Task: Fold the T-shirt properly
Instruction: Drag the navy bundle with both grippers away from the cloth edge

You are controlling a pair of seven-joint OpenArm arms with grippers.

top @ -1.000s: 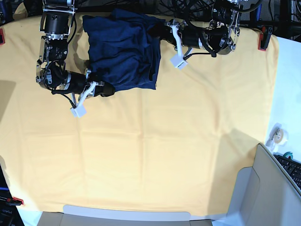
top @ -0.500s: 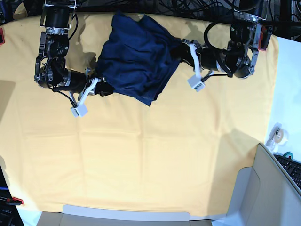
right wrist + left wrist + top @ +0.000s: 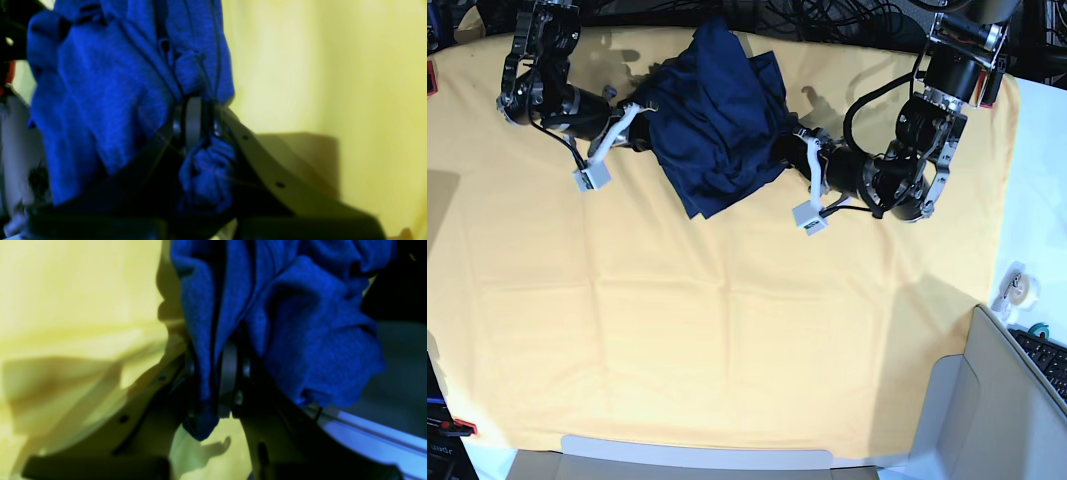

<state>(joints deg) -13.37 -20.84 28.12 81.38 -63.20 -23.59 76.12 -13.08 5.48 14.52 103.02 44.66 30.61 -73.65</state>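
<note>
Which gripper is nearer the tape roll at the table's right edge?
Left. Left gripper grips the T-shirt mid-table; right gripper sits far across from the tape roll.

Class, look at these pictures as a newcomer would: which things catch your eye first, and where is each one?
First comes the T-shirt, a bunched dark navy heap near the far edge of the yellow-orange cloth that covers the table. Next come the two black arms flanking it: the right tool shut on its one side, the left tool shut on the other.
</note>
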